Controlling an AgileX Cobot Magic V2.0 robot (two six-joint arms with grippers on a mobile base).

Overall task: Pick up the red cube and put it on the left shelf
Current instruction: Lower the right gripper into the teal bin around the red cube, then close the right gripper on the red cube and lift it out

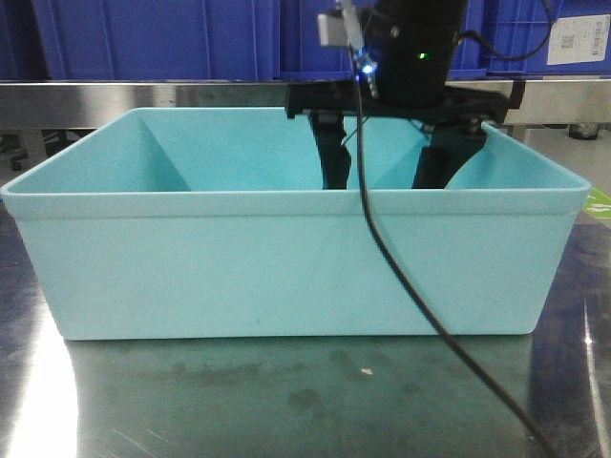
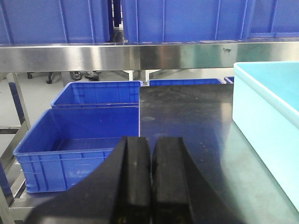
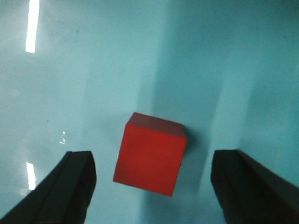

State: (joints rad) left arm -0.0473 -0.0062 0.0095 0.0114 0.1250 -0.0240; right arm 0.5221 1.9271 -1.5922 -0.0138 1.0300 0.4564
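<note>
The red cube lies on the floor of the light turquoise tub, seen in the right wrist view. My right gripper is open, its two black fingers standing on either side of the cube with gaps on both sides. From the front view the right gripper reaches down into the tub and the cube is hidden behind the tub's wall. My left gripper is shut with nothing in it, over the dark table left of the tub. The left shelf's steel rail runs across the back, with blue crates on it.
Two open blue crates sit low beside the table's left edge. A black cable hangs from the right arm over the tub's front wall. The steel table spreads in front of the tub.
</note>
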